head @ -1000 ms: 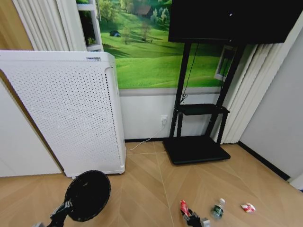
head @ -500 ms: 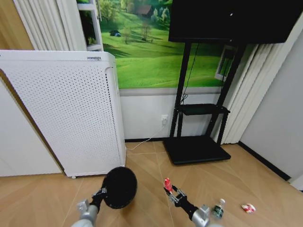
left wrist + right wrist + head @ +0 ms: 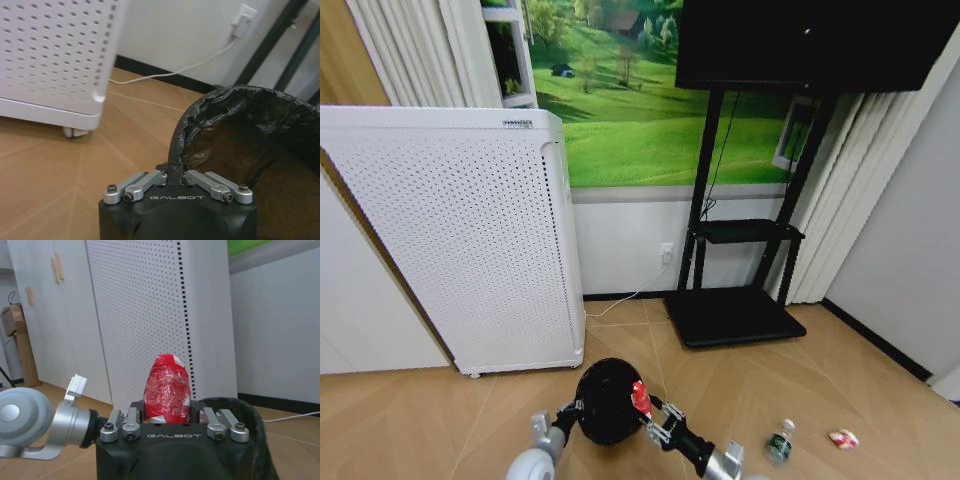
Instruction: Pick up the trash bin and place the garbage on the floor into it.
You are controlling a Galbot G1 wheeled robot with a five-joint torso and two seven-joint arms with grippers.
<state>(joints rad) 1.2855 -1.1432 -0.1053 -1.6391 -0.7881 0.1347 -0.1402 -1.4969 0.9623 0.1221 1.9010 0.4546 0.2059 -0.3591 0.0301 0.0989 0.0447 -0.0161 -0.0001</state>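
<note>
The trash bin (image 3: pixel 610 400) is held off the floor (image 3: pixel 820 370), tipped with its mouth toward the camera. The left tool (image 3: pixel 176 176) is pressed together on its lined rim. The bin is judged light and stiff, so the rim is a good hold. Just right of it, at its mouth, the red wrapper (image 3: pixel 640 398) is pinched in the right tool (image 3: pixel 648 412); it looks soft and crinkly. Farther right, the small bottle (image 3: pixel 779 441) and the crumpled wrapper (image 3: pixel 843 438) lie on the floor.
</note>
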